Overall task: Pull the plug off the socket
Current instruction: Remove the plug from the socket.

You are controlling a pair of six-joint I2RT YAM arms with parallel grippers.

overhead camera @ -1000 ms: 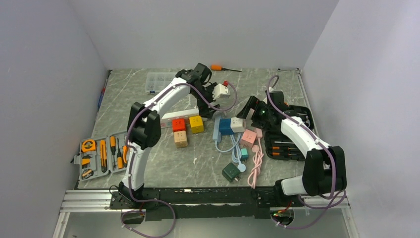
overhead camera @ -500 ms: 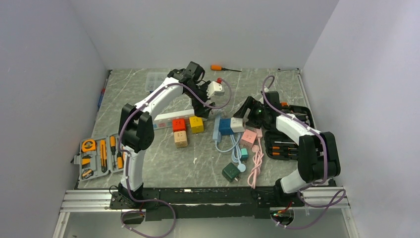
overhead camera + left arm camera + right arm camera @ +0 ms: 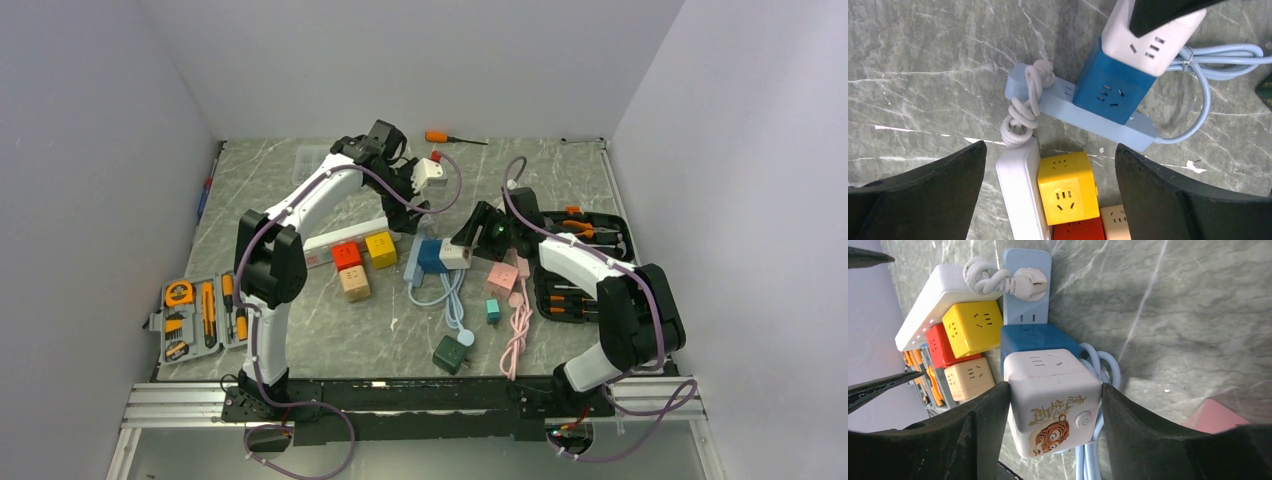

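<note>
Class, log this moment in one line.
right gripper: gripping white tiger-print cube plug | plug: in blue cube socket | left gripper: open over light-blue power strip

I count three power strips on my table: a light blue power strip point(image 3: 412, 268), my landmark, a white power strip point(image 3: 322, 246) just left of it, and a pink power strip right of it. Six socket cubes: a blue cube point(image 3: 432, 256) on the landmark, a white cube point(image 3: 455, 254) stacked against the blue one, a yellow cube point(image 3: 380, 248), red cube point(image 3: 347, 255) and tan cube point(image 3: 353, 282) left of it, a pink cube point(image 3: 501, 275) right of it. Two smaller blocks nearer me than it: a teal block point(image 3: 493, 310), a dark green block point(image 3: 450, 353). Three cords: light blue cord point(image 3: 452, 300), pink cord point(image 3: 519, 335), white cord point(image 3: 1020, 117). Two open tool cases: an orange-tooled case point(image 3: 200, 315) far left, a black case point(image 3: 590, 270) far right. Beyond it, one screwdriver point(image 3: 445, 137) and one clear box point(image 3: 315, 160).
</note>
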